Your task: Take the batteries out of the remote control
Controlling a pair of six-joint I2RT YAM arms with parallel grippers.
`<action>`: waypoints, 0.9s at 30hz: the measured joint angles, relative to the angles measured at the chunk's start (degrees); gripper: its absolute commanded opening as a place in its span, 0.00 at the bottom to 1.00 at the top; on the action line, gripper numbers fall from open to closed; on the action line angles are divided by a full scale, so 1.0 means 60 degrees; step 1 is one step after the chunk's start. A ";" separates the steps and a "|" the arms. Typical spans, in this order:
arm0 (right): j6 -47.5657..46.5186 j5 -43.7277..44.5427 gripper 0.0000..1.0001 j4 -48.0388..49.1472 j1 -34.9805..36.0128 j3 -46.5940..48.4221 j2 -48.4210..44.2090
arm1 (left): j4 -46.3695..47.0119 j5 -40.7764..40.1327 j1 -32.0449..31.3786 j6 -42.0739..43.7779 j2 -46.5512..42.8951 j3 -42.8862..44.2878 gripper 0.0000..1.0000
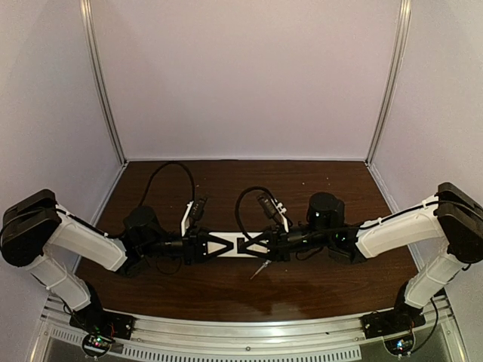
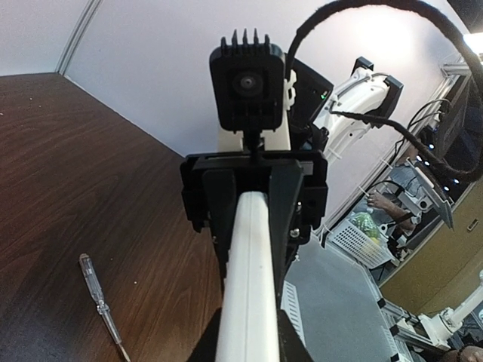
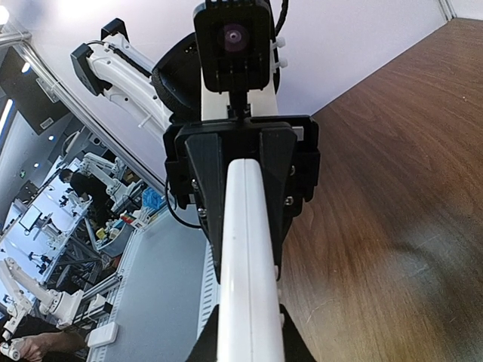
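Bracing flat white plastic remote control [image 3: 245, 249], left gripper [image 1: 224, 246] and right gripper [image 1: 253, 245] clamped on its ends; next, likely opening its back.

smooth plastic remote control [image 2: 249, 294], wood-grain table [image 1: 324, 290]

Both arms folded inward, forearms level, left gripper [image 1: 224, 246] and right gripper [image 1: 253, 245] facing tip to tip, each clamped on the remote control [image 3: 243, 249]
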 measured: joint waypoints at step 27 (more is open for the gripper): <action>0.0302 0.2630 0.91 -0.2688 -0.0131 0.0197 -0.1625 | -0.0627 -0.1464 0.0397 -0.0780 -0.0805 -0.0546 0.00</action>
